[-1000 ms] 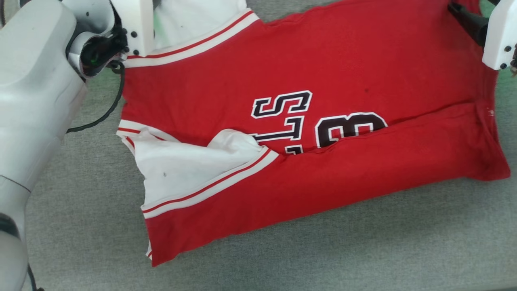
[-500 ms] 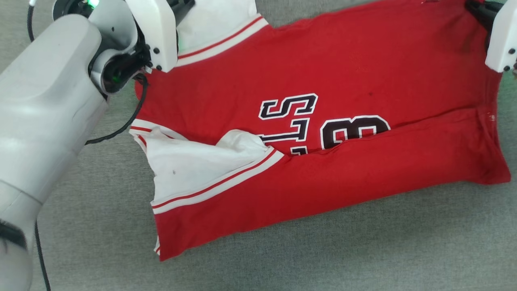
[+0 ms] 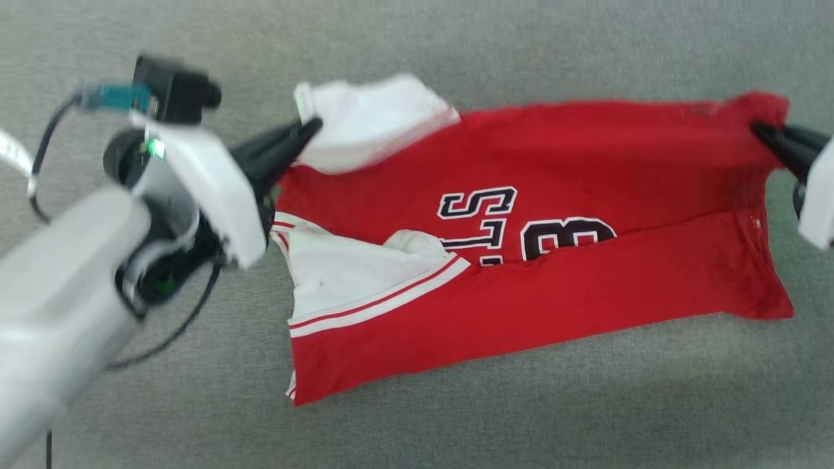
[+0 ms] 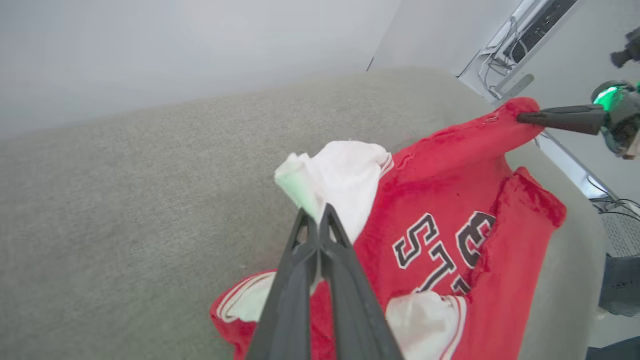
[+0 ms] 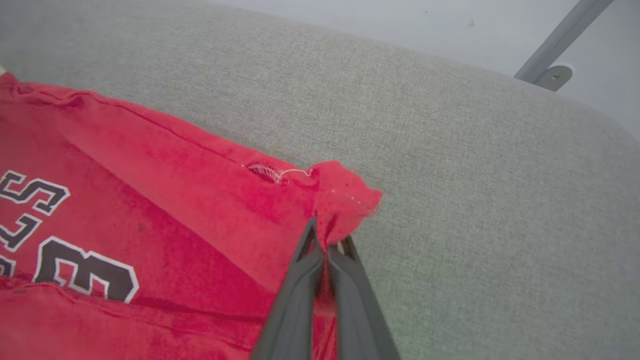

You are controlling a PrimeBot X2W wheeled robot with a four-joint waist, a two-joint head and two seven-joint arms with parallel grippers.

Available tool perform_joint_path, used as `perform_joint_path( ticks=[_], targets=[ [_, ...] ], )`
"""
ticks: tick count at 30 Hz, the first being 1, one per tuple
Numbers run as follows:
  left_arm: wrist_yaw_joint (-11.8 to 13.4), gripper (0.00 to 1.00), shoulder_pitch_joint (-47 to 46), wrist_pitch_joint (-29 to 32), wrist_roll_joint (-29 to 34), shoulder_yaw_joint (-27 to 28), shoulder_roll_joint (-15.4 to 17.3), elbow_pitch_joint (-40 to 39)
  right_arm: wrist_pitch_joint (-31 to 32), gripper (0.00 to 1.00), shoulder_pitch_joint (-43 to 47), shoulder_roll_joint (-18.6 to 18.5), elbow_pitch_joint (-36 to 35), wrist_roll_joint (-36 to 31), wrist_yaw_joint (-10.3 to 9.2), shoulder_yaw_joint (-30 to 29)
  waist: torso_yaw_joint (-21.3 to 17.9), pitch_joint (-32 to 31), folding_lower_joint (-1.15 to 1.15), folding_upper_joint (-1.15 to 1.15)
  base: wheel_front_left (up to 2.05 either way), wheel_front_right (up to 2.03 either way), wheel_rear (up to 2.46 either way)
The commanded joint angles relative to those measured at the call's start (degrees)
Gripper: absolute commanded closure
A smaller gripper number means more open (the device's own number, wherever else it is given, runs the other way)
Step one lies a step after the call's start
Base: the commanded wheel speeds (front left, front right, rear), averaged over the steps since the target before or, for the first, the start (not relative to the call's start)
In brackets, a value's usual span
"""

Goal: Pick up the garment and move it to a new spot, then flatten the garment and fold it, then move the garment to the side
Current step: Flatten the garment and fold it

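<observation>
The garment point(image 3: 586, 163) lies half folded on the grey cushion point(image 3: 456, 423); your left gripper point(image 3: 313, 125) is closed on its white sleeve point(image 3: 371, 117) and your right gripper point(image 3: 759, 129) on a red hem corner point(image 3: 763, 105). Each bite holds little cloth, so a strong pull apart may slip one corner free and spoil the fold.

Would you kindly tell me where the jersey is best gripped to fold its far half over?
At its two far corners, each from its outer end: left gripper on the white sleeve, right gripper on the red hem corner. The jersey lies stretched sideways with its near edge already folded in, so pinching both ends should lift the far edge evenly.
</observation>
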Motion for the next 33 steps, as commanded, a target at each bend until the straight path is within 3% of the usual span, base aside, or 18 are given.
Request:
perform_joint_path(
  ticks=[1,8,11,15,21,22,23,24,25,26,33],
  targets=[
    [0.7,1.0,1.7,-0.9,-0.5,0.1,0.7,-1.5,-0.6,1.0,1.8,-0.5,-0.8,0.2,-0.05,-0.6,0.9,-1.2,0.0,0.0,0.0,0.0,0.0],
    [6.5,1.0,15.4,-8.0,-2.7,-0.6,8.4,-17.2,-1.9,1.0,16.3,-2.6,-6.4,0.2,-0.05,-8.4,1.2,-2.5,0.0,0.0,0.0,0.0,0.0],
    [8.7,1.0,20.9,-10.7,-4.2,-1.4,9.9,-21.6,-1.3,1.0,21.7,-2.1,-8.4,-0.4,-0.05,-11.9,1.1,-2.2,0.0,0.0,0.0,0.0,0.0],
    [9.9,1.0,24.6,-11.4,-2.8,-4.1,8.2,-20.7,-0.1,1.0,25.2,0.5,-9.2,-2.1,-0.05,-14.6,1.2,-1.6,0.0,0.0,0.0,0.0,0.0],
    [6.4,1.0,24.8,-12.0,-5.6,-4.3,2.4,-12.8,-0.3,1.0,24.2,4.2,-5.9,-5.2,-0.04,-17.0,1.9,-1.0,0.0,0.0,0.0,0.0,0.0],
    [6.0,1.0,24.3,-12.1,-5.0,-4.4,2.0,-11.4,-0.3,0.93,24.0,4.5,-5.5,-5.7,-0.04,-17.2,2.0,-0.9,0.0,0.0,0.0,0.0,0.0],
    [5.7,1.0,23.9,-12.4,-4.6,-4.4,1.4,-10.3,-0.5,0.71,23.9,4.7,-5.4,-6.1,-0.04,-17.3,2.1,-0.9,0.0,0.0,0.0,0.0,0.0],
    [5.4,0.76,23.8,-12.9,-4.3,-4.2,0.8,-9.5,-0.5,0.53,23.7,5.0,-5.4,-6.1,-0.04,-17.6,2.2,-0.9,0.0,0.0,0.0,0.0,0.0],
    [5.1,0.48,23.8,-13.4,-3.7,-4.1,0.5,-8.9,-0.4,0.18,23.6,5.1,-5.4,-6.1,-0.04,-17.9,2.3,-1.0,0.0,0.0,0.0,0.0,0.0],
    [5.0,0.0,23.9,-14.0,-3.3,-3.8,0.2,-8.4,-0.1,0.0,23.7,5.2,-5.4,-5.8,-0.04,-18.3,2.3,-1.1,0.0,0.0,0.0,0.0,0.0],
    [8.1,0.0,28.9,-16.6,0.0,2.4,-2.5,-7.9,1.4,0.0,25.9,5.1,-3.3,-4.8,-0.04,-22.4,4.0,-2.7,0.0,0.0,0.0,0.0,0.0]
  ],
)
